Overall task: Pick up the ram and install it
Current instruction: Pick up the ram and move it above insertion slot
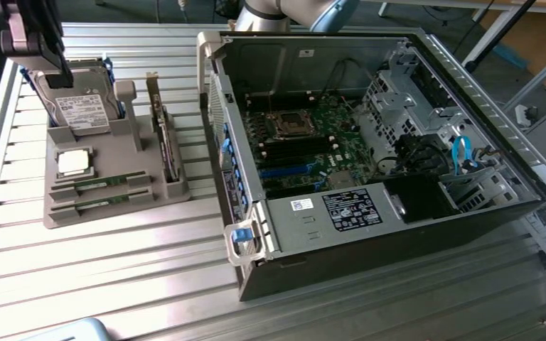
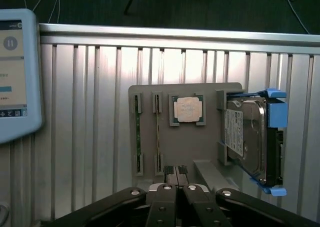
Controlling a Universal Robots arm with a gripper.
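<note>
Green and thin, a ram stick (image 2: 158, 137) and its twin (image 2: 136, 137) stand on edge in slots of a matte grey holder (image 2: 192, 142), just ahead of the gripper (image 2: 176, 171), whose black fingers press together on nothing. Ribbed metal tabletop (image 2: 90, 112) stretches open beyond the holder's square edges.

Green ram (image 1: 99, 186), grey tray (image 2: 197, 144), silver processor (image 2: 187, 109), blue-railed hard drive (image 2: 250, 137), black gripper (image 2: 175, 172)
</note>
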